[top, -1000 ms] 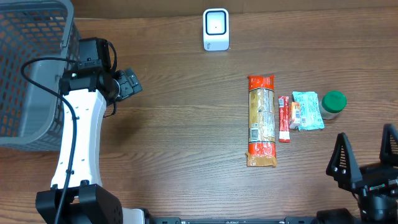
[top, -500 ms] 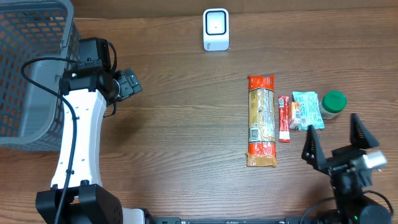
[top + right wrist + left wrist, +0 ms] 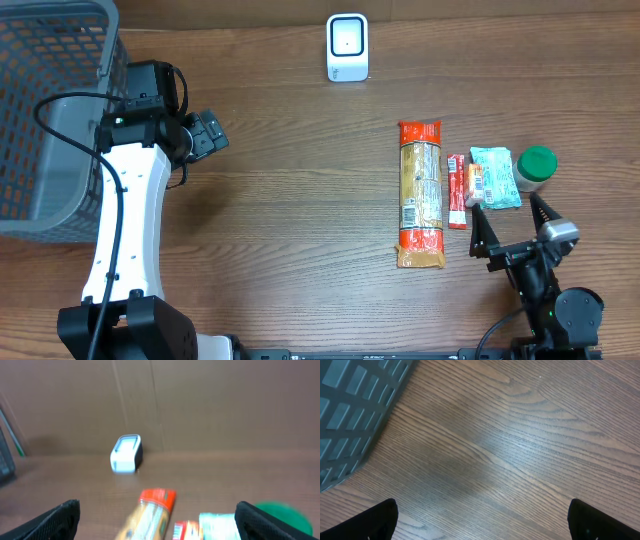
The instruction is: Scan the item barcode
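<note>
While both arms are carrying nothing, I am watching the right gripper [image 3: 507,218] hanging with its jaws spread wide at the near side of the row of items. That row is a long pasta packet [image 3: 421,194], a red sachet [image 3: 457,190] just beside it, a teal packet [image 3: 495,177] and a green-lidded jar [image 3: 535,167]. The white scanner [image 3: 347,47] is standing well apart, near the table's [image 3: 300,230] far edge. The left gripper [image 3: 207,133] is likewise gaping wide, hovering beside the grey basket [image 3: 40,120].
</note>
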Controlling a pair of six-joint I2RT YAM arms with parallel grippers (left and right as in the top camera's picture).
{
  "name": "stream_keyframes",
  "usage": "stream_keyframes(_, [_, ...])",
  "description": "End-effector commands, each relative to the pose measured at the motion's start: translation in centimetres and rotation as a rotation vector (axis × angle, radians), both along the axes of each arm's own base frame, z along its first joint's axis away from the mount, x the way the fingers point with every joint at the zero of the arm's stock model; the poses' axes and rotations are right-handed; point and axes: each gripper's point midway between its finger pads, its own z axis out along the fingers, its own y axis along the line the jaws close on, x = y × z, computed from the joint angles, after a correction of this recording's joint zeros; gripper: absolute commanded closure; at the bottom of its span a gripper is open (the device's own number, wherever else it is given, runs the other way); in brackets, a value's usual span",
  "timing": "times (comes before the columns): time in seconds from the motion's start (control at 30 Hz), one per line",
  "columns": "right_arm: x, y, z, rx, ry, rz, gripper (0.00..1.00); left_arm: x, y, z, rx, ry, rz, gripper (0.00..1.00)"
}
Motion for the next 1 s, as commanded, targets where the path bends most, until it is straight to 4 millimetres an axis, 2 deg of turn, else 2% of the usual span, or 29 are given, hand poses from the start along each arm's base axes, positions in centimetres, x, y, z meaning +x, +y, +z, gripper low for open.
stream_keyframes(0.0, [-0.01, -0.02, -0.87, -0.002, 0.024, 0.001, 0.0, -0.03, 0.02, -0.37, 0.005, 0.013, -0.01, 0.0])
stream_keyframes(0.17, [0.0, -0.03, -0.73, -0.007, 0.017, 0.0, 0.0, -0.02, 0.02, -0.36, 0.005, 0.012, -0.01, 0.0])
stream_keyframes(0.37, [0.0, -0.02, -0.84, -0.176, -0.019, 0.0, 0.0, -0.03, 0.02, -0.37, 0.005, 0.013, -0.01, 0.0])
stream_keyframes(0.97, [0.0, -0.02, -0.83, -0.181, -0.02, 0.0, 0.0, -0.03, 0.02, -0.37, 0.005, 0.013, -0.01, 0.0])
